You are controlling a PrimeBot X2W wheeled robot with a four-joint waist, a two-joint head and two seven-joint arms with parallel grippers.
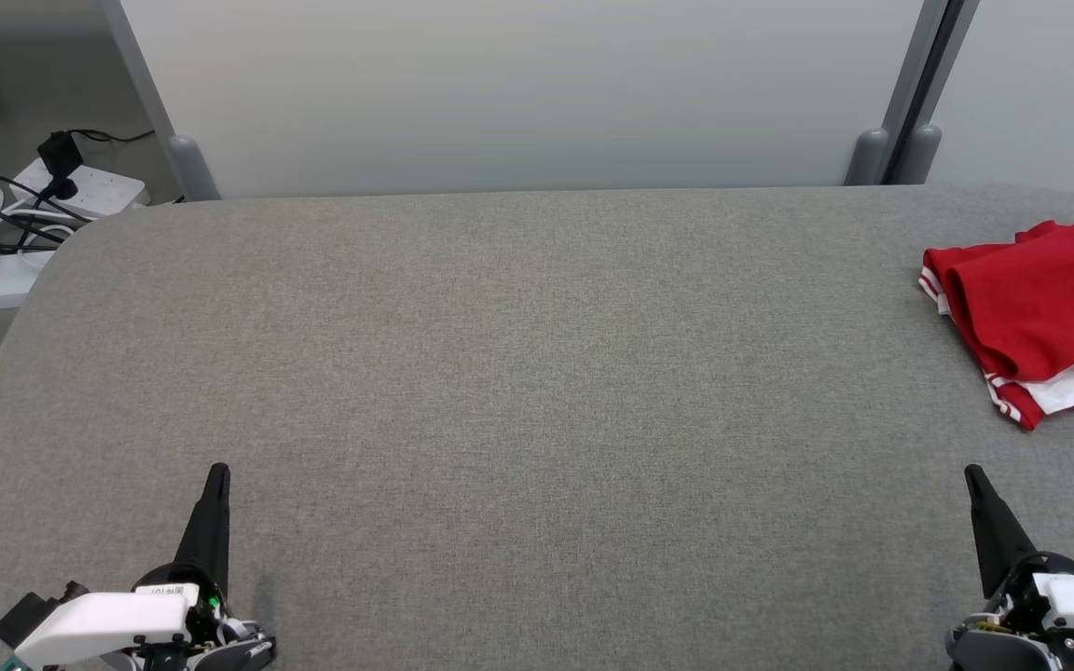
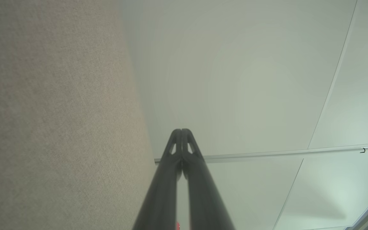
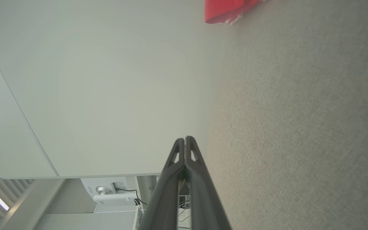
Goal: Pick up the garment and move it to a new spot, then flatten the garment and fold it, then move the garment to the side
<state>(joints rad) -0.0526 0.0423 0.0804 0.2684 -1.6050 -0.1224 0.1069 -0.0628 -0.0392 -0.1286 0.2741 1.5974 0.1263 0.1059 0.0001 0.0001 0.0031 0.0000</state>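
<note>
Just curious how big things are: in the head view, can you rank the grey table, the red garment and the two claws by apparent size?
1. Grey table, the largest.
2. Red garment, though cut off at the edge.
3. Left claw and right claw: alike, so tied; nearness to the camera enlarges them.

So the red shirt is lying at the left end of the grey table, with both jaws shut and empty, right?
No: the red shirt lies at the right end of the grey table, as the head view shows. The rest holds.
</note>
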